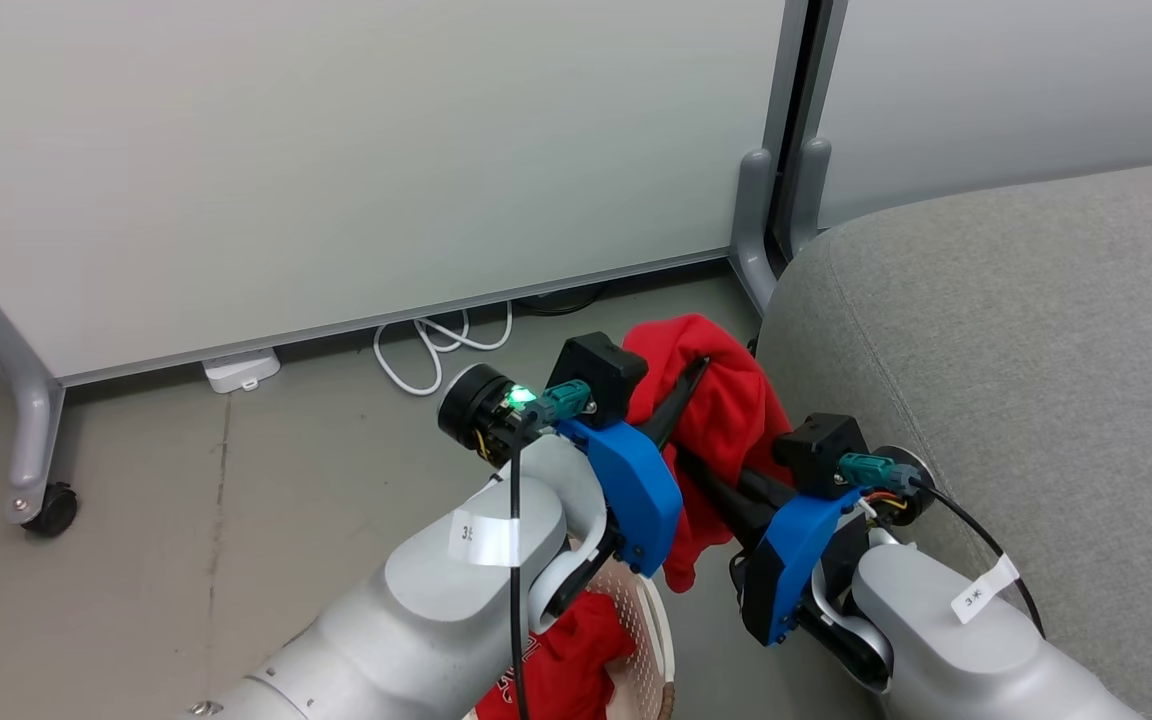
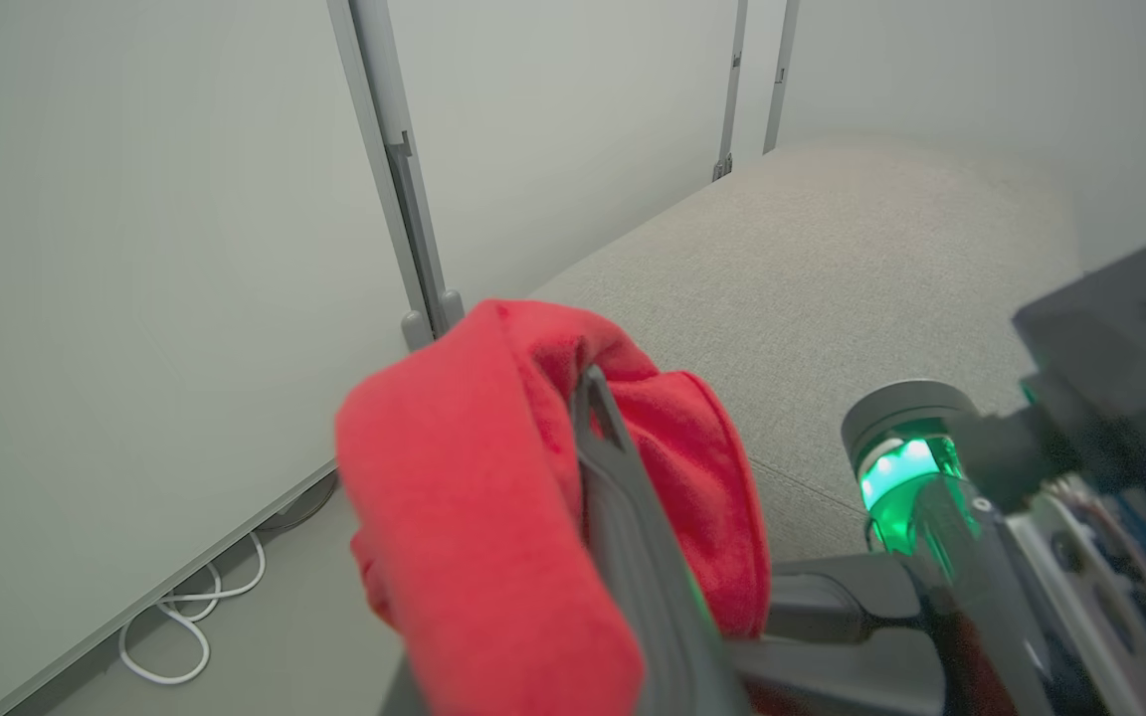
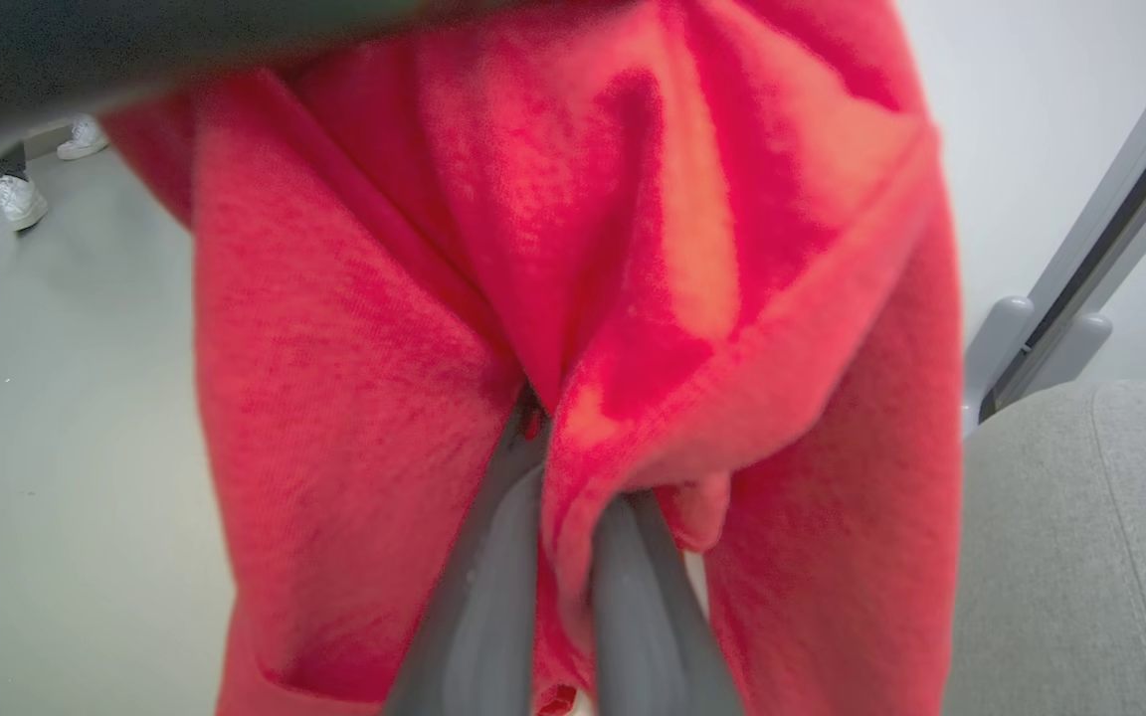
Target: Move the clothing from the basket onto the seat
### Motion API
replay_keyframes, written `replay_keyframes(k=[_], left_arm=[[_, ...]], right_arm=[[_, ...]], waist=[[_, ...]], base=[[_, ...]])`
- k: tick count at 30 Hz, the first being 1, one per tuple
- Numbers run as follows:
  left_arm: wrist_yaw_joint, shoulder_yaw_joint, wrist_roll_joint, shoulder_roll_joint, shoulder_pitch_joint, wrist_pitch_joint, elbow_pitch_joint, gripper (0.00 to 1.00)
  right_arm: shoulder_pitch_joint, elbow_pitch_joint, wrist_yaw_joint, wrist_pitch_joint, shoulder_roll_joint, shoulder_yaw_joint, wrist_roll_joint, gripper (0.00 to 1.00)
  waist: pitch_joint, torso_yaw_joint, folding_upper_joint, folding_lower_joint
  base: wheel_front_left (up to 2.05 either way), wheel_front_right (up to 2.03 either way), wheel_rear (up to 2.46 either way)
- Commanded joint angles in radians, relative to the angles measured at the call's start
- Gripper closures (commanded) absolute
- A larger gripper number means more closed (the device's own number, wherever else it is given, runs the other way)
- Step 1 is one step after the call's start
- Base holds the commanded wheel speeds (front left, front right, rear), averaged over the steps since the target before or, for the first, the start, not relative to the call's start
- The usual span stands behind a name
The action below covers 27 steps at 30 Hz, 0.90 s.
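A red piece of clothing (image 1: 726,400) hangs in the air between both grippers, just left of the grey seat (image 1: 1016,340). My left gripper (image 1: 698,368) is shut on its upper part, and the fabric (image 2: 474,477) drapes over the one finger (image 2: 623,517) that shows. My right gripper (image 3: 545,438) is shut on a fold of the same garment (image 3: 573,249) from below; in the head view the right gripper (image 1: 688,460) comes in from the lower right. The basket (image 1: 651,640) sits at the bottom edge under my left forearm, with more red clothing (image 1: 576,650) inside.
White partition panels stand behind on grey feet (image 1: 21,400) with a caster (image 1: 54,510). A white cable (image 1: 436,345) and a small white box (image 1: 241,368) lie on the floor by the wall. A person's white shoes (image 3: 21,194) are on the floor beyond the garment.
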Motion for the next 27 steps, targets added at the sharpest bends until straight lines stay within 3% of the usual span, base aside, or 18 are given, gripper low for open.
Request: replay_keyframes(k=[1, 3, 4, 7, 8, 21, 27], left_arm=[[0.003, -0.002, -0.006, 0.001, -0.019, -0.004, 0.003, 1.0], [0.002, -0.005, -0.011, 0.001, -0.019, 0.0, 0.005, 1.0], [0.003, -0.006, -0.016, 0.001, -0.02, 0.0, 0.006, 0.84], [0.005, -0.012, -0.019, 0.001, -0.023, -0.004, 0.009, 0.17], [0.006, -0.014, -0.021, 0.001, -0.023, -0.005, 0.01, 0.02], [0.023, -0.003, -0.027, 0.003, -0.01, -0.062, 0.036, 0.0], [0.052, 0.055, -0.002, 0.048, 0.064, -0.096, 0.015, 0.0]], right_arm=[[-0.018, 0.007, 0.0, -0.009, -0.003, 0.006, 0.009, 1.0], [-0.023, 0.012, 0.0, -0.012, -0.002, 0.009, 0.012, 1.0], [-0.025, 0.015, 0.0, -0.014, -0.001, 0.01, 0.014, 1.0], [-0.025, 0.022, 0.0, -0.02, 0.001, 0.012, 0.02, 1.0], [-0.026, 0.024, 0.0, -0.02, 0.002, 0.012, 0.019, 1.0], [-0.026, 0.029, 0.0, -0.033, -0.002, 0.008, 0.028, 1.0], [-0.018, 0.015, 0.0, -0.034, -0.018, -0.011, 0.007, 1.0]], waist=[[0.0, 0.0, -0.0001, 0.0], [0.0, -0.001, -0.0001, 0.0], [0.0, -0.001, -0.0001, 0.0], [-0.001, -0.002, -0.0001, 0.0], [0.0, -0.002, -0.0001, 0.0], [0.001, -0.002, -0.0001, 0.0], [0.0, 0.002, -0.0001, 0.0]], base=[[0.0, 0.0, 0.0], [0.0, 0.0, 0.0], [0.0, 0.0, 0.0], [0.0, 0.0, 0.0], [0.0, 0.0, 0.0], [0.0, 0.0, 0.0], [0.0, 0.0, 0.0]])
